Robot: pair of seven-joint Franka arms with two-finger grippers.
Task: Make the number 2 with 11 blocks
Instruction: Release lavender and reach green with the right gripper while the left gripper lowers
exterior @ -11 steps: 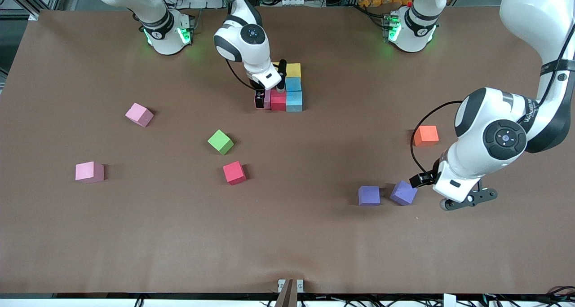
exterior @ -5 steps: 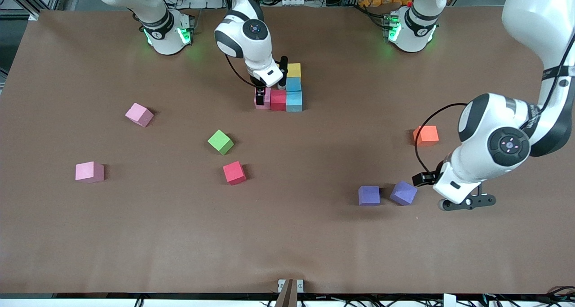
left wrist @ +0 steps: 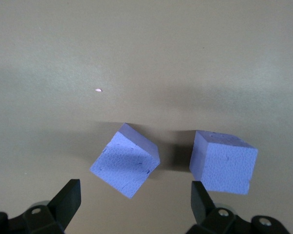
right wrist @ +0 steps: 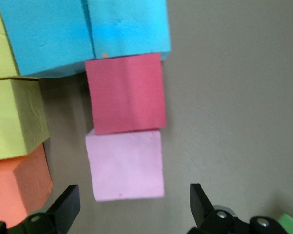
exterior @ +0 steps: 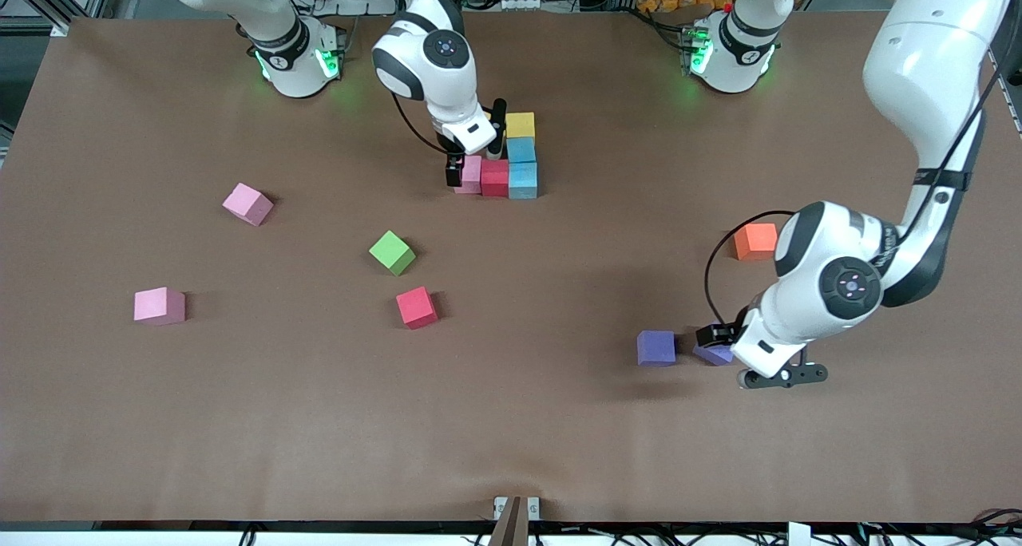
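The partly built number 2 (exterior: 511,167) lies near the robots' bases. It shows yellow (exterior: 520,124), two light blue (exterior: 522,150) (exterior: 523,180), red (exterior: 495,177) and pink (exterior: 470,175) blocks. In the right wrist view an orange block (right wrist: 20,187) and a second yellow one (right wrist: 15,119) join it. My right gripper (exterior: 477,148) (right wrist: 133,207) hangs open over the pink block (right wrist: 124,163). My left gripper (exterior: 782,376) (left wrist: 135,204) is open well above a tilted purple block (exterior: 713,355) (left wrist: 126,160). A second purple block (exterior: 656,348) (left wrist: 223,162) lies beside that one.
Loose blocks lie on the brown table (exterior: 511,434): two pink (exterior: 248,203) (exterior: 159,306), green (exterior: 392,251), red (exterior: 417,306) toward the right arm's end, and orange (exterior: 756,240) toward the left arm's end.
My left gripper has dropped and shifted toward the purple blocks, now covering part of the tilted one. My right gripper has drawn up and back from the pink block.
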